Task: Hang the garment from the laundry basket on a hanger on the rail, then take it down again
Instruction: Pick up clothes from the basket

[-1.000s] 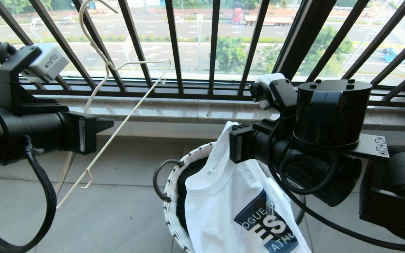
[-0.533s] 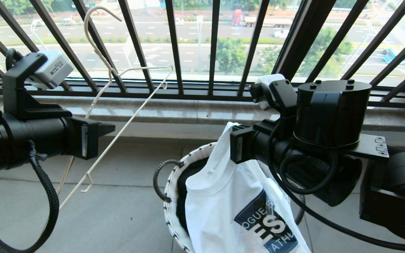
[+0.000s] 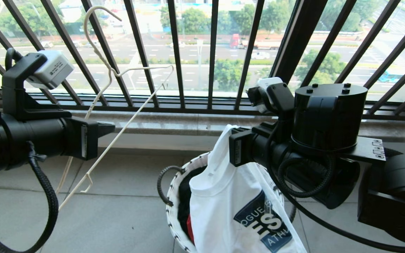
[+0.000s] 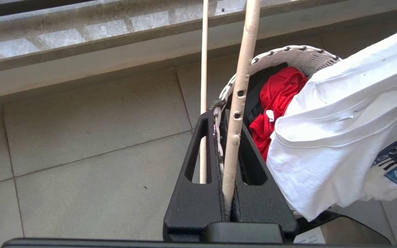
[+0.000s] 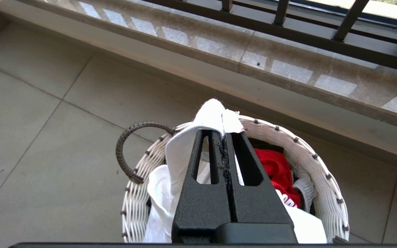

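Left gripper (image 4: 227, 151) at left of the head view, fingers pinched on the thin cream hanger (image 3: 118, 130), clamping one of its wire arms; the hanger tilts, its long hook (image 3: 95, 31) up against the black window railing (image 3: 174, 52), its lower hooked end over the grey floor tiles (image 3: 118, 211). Right gripper (image 5: 224, 137) at centre-right, fingers pressed together on a fold of the white T-shirt (image 3: 230, 211), at the shoulder or sleeve edge. The shirt hangs from that grip over the laundry basket (image 3: 174, 196), collar and blue chest logo (image 3: 262, 221) facing the head camera. The basket sits on the floor below the stone sill (image 3: 188, 121), with a red garment (image 4: 277, 100) and a black garment (image 3: 185, 196) inside.
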